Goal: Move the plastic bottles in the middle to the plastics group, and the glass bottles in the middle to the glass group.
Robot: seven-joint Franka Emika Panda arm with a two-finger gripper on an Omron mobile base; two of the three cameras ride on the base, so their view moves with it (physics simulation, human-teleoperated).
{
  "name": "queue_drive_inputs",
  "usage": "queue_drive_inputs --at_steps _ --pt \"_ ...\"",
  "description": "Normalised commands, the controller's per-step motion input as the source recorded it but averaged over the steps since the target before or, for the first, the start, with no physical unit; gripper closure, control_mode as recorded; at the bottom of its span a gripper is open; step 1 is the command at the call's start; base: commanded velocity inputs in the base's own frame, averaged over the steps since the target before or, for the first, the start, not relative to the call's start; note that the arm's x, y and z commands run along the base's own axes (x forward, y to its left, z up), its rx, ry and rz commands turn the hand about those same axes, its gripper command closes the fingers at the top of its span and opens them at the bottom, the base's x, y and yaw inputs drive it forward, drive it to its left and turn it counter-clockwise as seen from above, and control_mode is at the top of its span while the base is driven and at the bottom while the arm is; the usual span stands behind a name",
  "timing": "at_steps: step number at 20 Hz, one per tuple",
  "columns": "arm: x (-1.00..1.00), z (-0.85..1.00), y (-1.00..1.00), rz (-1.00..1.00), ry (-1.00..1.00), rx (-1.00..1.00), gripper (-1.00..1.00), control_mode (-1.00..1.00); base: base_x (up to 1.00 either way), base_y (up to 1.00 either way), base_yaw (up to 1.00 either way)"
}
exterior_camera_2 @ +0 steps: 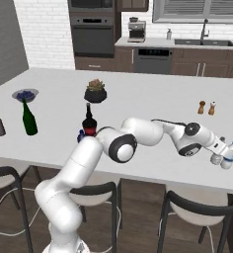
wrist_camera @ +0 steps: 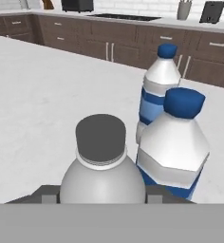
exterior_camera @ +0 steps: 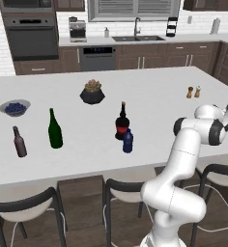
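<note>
counting two blue-capped bottles (wrist_camera: 173, 142), one grey-capped (wrist_camera: 102, 166).

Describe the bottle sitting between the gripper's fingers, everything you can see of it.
The clear-whitish bottle looks like pale, translucent plastic with a rounded shoulder, a ribbed white neck ring and a flat cap that looks grey in the hand view. It stands upright between the fingers of the gripper near the counter's right end. Whether the fingers press on it cannot be told. Just beyond it stand two blue-capped plastic bottles, white with blue bands; the nearer one is very close, and contact cannot be judged.
</note>
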Motion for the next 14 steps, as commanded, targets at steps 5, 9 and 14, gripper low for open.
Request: queue_drive_inputs --at_steps 5,9,14 --pt "-0.04 -0.29 0.03 0.0 0.0 -0.03 1.0 -1.0 0.0 0.0 0.0" --pt "-0.03 -0.18 0.09 0.0 0.0 -0.03 1.0 -1.0 0.0 0.0 0.0" --pt "0.0 -0.06 0.13 0.0 0.0 -0.01 1.0 -1.0 0.0 0.0 0.0"
